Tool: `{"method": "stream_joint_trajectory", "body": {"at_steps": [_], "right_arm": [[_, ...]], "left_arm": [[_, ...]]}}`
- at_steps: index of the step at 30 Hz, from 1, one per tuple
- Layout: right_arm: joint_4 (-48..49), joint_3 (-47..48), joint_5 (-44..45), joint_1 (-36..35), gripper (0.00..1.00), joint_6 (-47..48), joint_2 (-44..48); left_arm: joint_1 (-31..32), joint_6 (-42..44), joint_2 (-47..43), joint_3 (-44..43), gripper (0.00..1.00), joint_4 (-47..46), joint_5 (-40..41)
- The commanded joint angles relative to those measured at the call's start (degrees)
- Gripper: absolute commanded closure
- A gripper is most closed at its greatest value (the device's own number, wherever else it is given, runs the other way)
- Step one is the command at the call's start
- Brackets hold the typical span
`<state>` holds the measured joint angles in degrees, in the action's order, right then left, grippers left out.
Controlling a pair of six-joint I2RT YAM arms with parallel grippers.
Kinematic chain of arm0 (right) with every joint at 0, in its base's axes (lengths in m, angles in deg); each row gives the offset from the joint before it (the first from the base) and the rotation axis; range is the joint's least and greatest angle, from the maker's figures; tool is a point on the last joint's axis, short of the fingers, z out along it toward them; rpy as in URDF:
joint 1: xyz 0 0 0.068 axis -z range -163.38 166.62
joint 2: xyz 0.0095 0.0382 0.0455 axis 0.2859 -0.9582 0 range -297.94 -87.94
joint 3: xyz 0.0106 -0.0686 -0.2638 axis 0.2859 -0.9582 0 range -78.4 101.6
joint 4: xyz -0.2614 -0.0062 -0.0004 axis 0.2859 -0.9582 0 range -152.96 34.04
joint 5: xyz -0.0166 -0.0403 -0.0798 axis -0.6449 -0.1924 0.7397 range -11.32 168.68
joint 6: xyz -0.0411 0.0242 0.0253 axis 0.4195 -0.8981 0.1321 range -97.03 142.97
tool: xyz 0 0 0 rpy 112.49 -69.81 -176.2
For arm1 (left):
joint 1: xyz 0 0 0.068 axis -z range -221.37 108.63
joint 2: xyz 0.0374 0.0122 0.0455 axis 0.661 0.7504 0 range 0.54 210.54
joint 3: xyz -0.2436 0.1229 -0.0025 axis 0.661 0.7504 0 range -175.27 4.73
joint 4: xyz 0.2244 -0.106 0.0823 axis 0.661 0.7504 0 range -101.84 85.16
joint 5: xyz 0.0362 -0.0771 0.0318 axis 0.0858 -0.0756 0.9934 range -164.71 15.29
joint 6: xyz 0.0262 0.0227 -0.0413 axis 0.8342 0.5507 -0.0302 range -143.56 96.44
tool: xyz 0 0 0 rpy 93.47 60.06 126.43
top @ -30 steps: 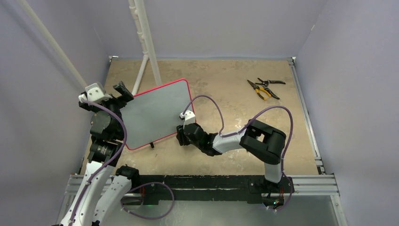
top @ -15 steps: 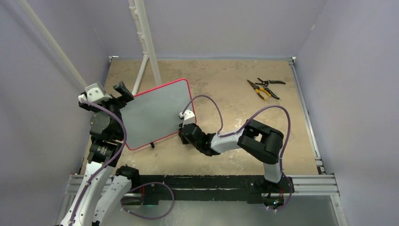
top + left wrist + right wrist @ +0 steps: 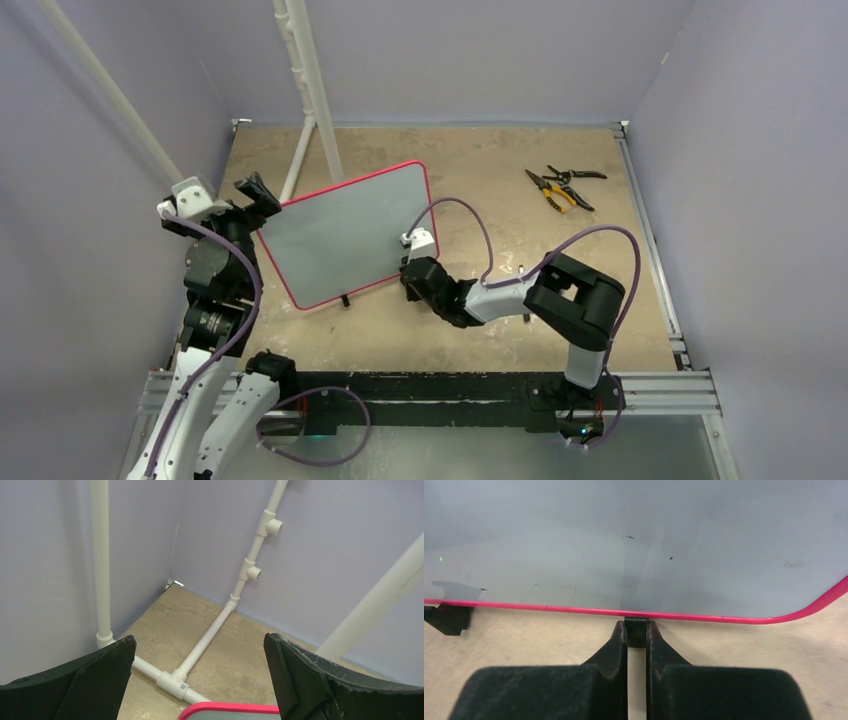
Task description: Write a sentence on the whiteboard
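Observation:
The whiteboard (image 3: 345,235), pale grey with a red-pink rim, stands tilted on the tan table left of centre. No sentence shows on it, only a few tiny black specks in the right wrist view (image 3: 634,545). My right gripper (image 3: 408,272) is low at the board's near right edge. It is shut on one small black foot (image 3: 636,630) under the rim. The other foot (image 3: 448,617) stands free to the left. My left gripper (image 3: 250,197) is open and empty by the board's upper left corner, whose rim (image 3: 230,709) shows just below the jaws.
Yellow-handled pliers and black cutters (image 3: 565,187) lie at the far right of the table. A white pipe frame (image 3: 310,90) rises behind the board, and its tee joint (image 3: 172,680) lies on the table near my left gripper. Purple walls close in on three sides.
The board has slid and turned to the right, with my right gripper moving right while shut on the foot. My left gripper shifted slightly left and stayed open.

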<state>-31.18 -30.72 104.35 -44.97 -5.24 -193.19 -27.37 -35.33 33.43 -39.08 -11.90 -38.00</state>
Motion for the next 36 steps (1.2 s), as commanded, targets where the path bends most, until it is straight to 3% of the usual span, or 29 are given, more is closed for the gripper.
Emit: {"method": "stream_joint_trajectory", "body": {"at_steps": [1, 21, 29, 36], "right_arm": [[-0.48, -3.02, 4.73, 5.25, 1.0, 0.94, 3.36], [6.43, -7.85, 5.56, 15.34, 0.99, 7.57, 4.95], [6.95, -9.83, 3.72, 14.64, 0.51, 8.68, 9.42], [0.38, -12.4, 0.11, 9.92, 0.33, 6.84, 17.85]], "left_arm": [[-0.02, -2.48, 1.54, -6.25, 0.01, 3.2, -0.46], [-0.03, -1.09, 5.39, -6.9, 0.01, 0.93, -2.43], [-0.02, 1.21, 6.04, -1.29, 0.01, -3.48, -0.21], [-0.07, -0.73, 7.08, -1.41, 0.01, -1.24, -1.96]]}}
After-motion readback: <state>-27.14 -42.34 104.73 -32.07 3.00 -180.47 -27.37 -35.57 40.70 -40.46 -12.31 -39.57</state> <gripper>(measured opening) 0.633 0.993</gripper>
